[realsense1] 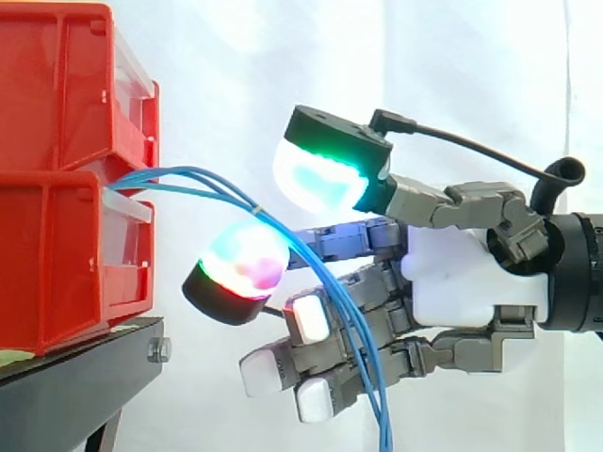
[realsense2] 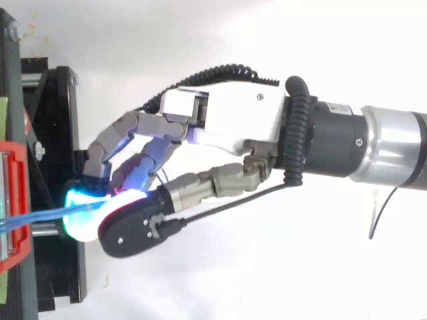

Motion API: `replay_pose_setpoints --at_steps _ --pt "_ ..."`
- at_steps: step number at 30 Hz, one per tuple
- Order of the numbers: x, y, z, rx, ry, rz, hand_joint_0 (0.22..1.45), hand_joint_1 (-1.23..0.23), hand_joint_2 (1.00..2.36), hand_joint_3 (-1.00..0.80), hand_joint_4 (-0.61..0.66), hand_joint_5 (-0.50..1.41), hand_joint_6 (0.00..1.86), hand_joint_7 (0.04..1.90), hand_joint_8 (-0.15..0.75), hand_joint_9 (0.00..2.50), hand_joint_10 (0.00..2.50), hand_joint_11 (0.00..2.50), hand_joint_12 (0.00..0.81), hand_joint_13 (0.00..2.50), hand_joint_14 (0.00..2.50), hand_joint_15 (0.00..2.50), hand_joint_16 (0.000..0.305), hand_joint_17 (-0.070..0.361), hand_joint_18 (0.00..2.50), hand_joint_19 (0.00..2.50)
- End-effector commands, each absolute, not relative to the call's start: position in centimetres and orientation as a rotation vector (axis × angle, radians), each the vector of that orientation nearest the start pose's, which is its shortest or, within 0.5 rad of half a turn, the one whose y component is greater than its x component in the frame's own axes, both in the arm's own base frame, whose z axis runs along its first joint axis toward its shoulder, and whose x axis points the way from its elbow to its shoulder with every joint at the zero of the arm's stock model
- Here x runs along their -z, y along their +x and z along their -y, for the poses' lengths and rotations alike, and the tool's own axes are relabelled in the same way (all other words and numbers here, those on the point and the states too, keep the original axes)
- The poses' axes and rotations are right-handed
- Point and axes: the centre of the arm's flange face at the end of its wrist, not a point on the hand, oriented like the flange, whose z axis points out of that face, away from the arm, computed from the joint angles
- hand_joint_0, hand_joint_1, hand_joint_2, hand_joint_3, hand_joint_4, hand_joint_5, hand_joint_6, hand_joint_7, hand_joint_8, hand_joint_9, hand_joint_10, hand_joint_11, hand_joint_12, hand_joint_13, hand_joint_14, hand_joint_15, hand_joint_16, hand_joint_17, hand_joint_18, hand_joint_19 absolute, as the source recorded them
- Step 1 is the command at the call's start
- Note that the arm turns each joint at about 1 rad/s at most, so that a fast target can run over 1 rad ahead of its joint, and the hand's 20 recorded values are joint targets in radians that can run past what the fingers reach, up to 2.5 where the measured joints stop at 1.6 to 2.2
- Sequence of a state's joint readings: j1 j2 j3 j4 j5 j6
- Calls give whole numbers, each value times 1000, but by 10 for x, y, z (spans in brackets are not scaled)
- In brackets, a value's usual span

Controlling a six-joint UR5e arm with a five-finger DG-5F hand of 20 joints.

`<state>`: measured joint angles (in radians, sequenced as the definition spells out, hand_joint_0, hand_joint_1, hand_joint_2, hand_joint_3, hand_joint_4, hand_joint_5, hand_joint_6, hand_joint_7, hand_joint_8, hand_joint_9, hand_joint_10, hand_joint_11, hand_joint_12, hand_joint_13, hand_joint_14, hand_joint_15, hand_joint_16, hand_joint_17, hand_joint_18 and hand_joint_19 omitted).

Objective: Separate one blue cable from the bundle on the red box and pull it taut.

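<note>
Blue cables (realsense1: 193, 171): thin bundle coming out from between the two stacked red bins (realsense1: 57, 254), arcing away from them and then down. Source hidden inside the bins; lower end cut off by the frame edge; strand count unclear where they overlap.
Robot hand (realsense1: 462, 282): beside the bins, open, fingers loosely bent. Thumb pad (realsense1: 320, 174) and facing glowing pad (realsense1: 240, 264) are apart; the cables run through that gap and over the lower pad, unpinched. From above, glow washes out where cables meet pads.
Black stand (realsense1: 75, 377): under the bins.
White curtain (realsense1: 236, 75): behind the bins.
</note>
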<state>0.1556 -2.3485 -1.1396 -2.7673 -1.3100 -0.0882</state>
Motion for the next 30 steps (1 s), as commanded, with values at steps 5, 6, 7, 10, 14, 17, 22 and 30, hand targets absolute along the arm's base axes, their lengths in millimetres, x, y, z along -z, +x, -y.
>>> replay_pose_setpoints --at_steps 5,6,7,10,14,17,22,30 --pt "-235 781 47 -1050 1164 -1158 592 -569 1013 -333 81 -121 905 729 306 1074 18 552 333 805 15 374 43 96 714 571" --pt "-235 781 47 -1050 1164 -1158 590 -593 1016 -273 90 -123 906 766 306 1069 20 561 334 802 15 376 43 96 715 570" --pt "-235 781 48 -1048 1163 -1158 588 -608 1016 -250 92 -126 915 754 311 1063 19 572 334 802 15 379 43 97 716 561" --pt "-235 781 51 -1042 1162 -1158 608 -681 1015 -171 107 -131 944 666 321 1021 19 571 347 797 15 375 47 106 746 534" --pt "-235 781 53 -1038 1158 -1160 646 -752 1019 -162 11 -153 962 632 290 956 20 582 323 764 16 381 43 98 699 541" --pt "-236 781 56 -1043 1157 -1165 661 -773 1019 -196 -3 -157 962 619 281 951 18 580 326 754 15 376 43 97 693 541" --pt "-241 780 59 -1042 1148 -1165 575 -696 1011 -355 122 -161 941 584 282 947 20 558 327 748 16 382 44 99 686 563" --pt "-249 775 62 -1006 1130 -1197 569 -510 1007 -416 97 -132 889 692 301 1014 17 524 336 771 15 375 44 100 692 586"
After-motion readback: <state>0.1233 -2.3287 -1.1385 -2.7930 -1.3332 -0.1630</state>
